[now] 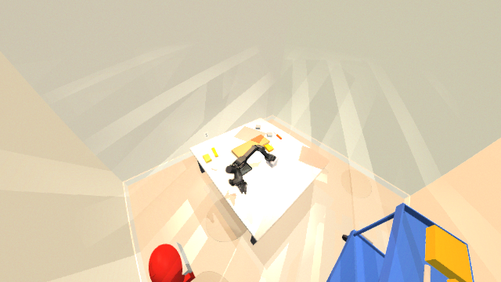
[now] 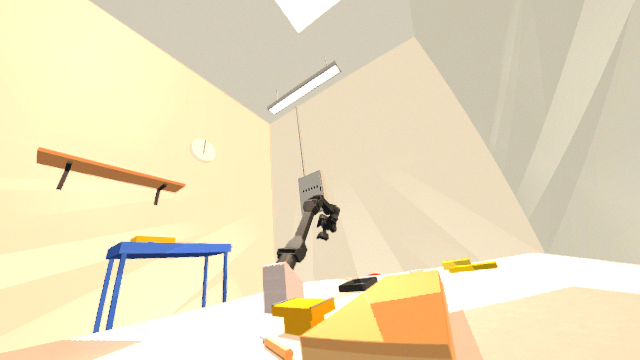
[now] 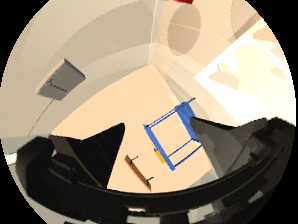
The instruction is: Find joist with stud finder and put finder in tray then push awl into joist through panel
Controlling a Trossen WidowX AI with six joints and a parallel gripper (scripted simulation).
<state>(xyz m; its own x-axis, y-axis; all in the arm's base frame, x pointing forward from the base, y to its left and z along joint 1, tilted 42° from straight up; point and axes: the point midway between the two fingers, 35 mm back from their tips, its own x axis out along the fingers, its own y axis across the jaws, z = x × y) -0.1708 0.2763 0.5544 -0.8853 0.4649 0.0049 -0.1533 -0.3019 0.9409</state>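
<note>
Gripper [image 1: 243,190] [image 2: 323,230] [image 3: 157,123] open, nothing between its fingers, raised above the surface [image 1: 282,184] [image 2: 200,325]. Yellow stud finder [image 1: 268,147] [image 2: 302,315] near the floor panel [image 1: 243,146] [image 2: 400,315]; orange awl [image 1: 279,136] [image 2: 279,349] lying on the surface. Black tray [image 1: 246,169] [image 2: 358,284] apart from both. Dark marks on grey wall box [image 2: 311,181] [image 3: 62,81]: too small to read.

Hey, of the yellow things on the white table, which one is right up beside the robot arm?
The yellow block next to the tan panel; the other two lie together, farther away.
</note>
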